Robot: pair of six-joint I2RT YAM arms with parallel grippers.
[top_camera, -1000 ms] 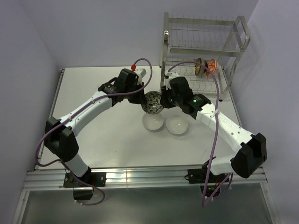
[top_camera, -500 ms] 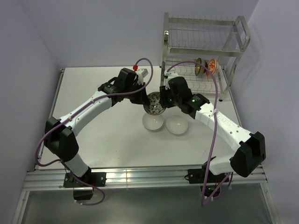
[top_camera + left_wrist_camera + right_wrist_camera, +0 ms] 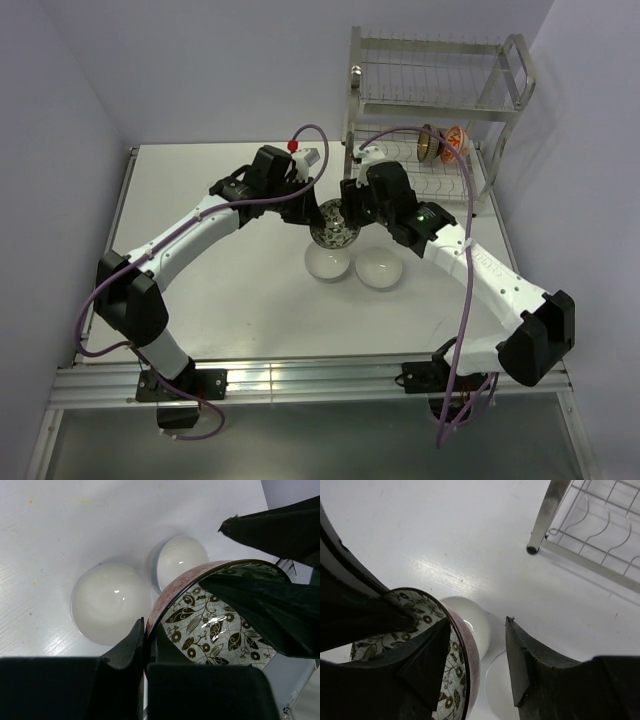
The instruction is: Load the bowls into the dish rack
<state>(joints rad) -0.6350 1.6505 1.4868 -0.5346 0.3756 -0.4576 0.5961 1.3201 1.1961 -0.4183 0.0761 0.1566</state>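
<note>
A grey-white patterned bowl [image 3: 333, 223] hangs tilted above the table, its rim pinched by my shut left gripper [image 3: 146, 639]. In the left wrist view its leaf-patterned inside [image 3: 215, 630] faces the camera. My right gripper [image 3: 477, 622] straddles the opposite rim [image 3: 466, 647] with jaws open: one finger lies inside the bowl, the other stands clear outside. Two plain white bowls [image 3: 328, 261] [image 3: 377, 268] rest upright on the table below. The dish rack [image 3: 430, 110] stands at the back right, holding a brown bowl [image 3: 428, 143] and an orange-red bowl [image 3: 455, 142] on its lower tier.
A foot of the rack's frame [image 3: 534, 549] stands on the table just beyond my right gripper. Both arms meet over the table's middle, with purple cables [image 3: 300, 135] looping above them. The rack's upper tier [image 3: 430, 75] holds nothing.
My right gripper's jaws have spread apart around the patterned bowl's rim. The left gripper keeps its hold, and the bowl has barely moved.
</note>
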